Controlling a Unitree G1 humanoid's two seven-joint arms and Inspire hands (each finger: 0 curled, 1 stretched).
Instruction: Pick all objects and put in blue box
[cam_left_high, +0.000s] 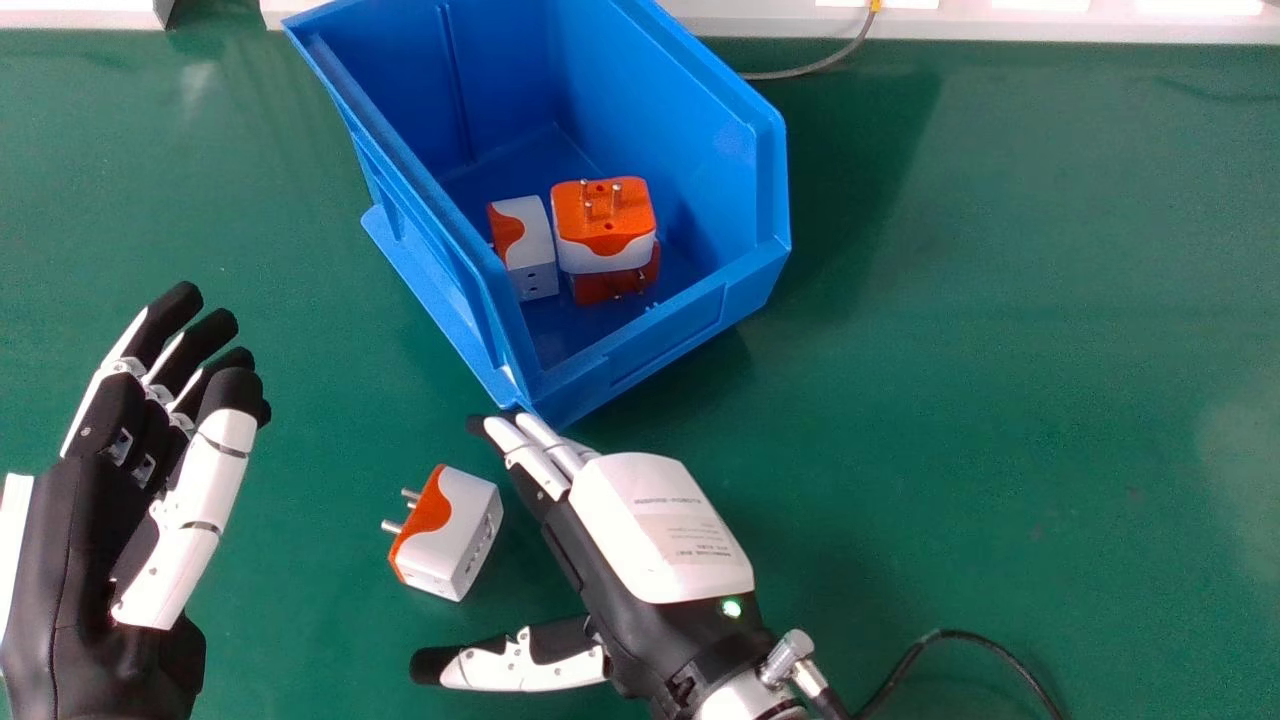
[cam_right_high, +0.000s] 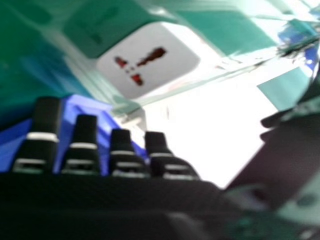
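Observation:
In the head view my right hand (cam_left_high: 660, 530) is open over the table, its fingertips near the blue box's (cam_left_high: 650, 345) front corner. A white and orange plug adapter (cam_left_high: 450, 535) lies on its side between my right fingers and thumb, apart from both, pins pointing left. My left hand (cam_left_high: 70, 560) stands open at the left. Inside the box are a white and orange adapter (cam_left_high: 530, 245) and another (cam_left_high: 605, 220), pins up, on a third orange one. In the right hand view the adapter's socket face (cam_right_high: 150, 60) is beyond my right hand's straight fingers (cam_right_high: 85, 135).
A green table surface (cam_left_high: 1000, 350) surrounds the box. A grey cable (cam_left_high: 815, 65) runs behind the box's right side. A black cable (cam_left_high: 960, 635) trails from my right wrist. The pale ledge (cam_left_high: 1100, 25) borders the table's far edge.

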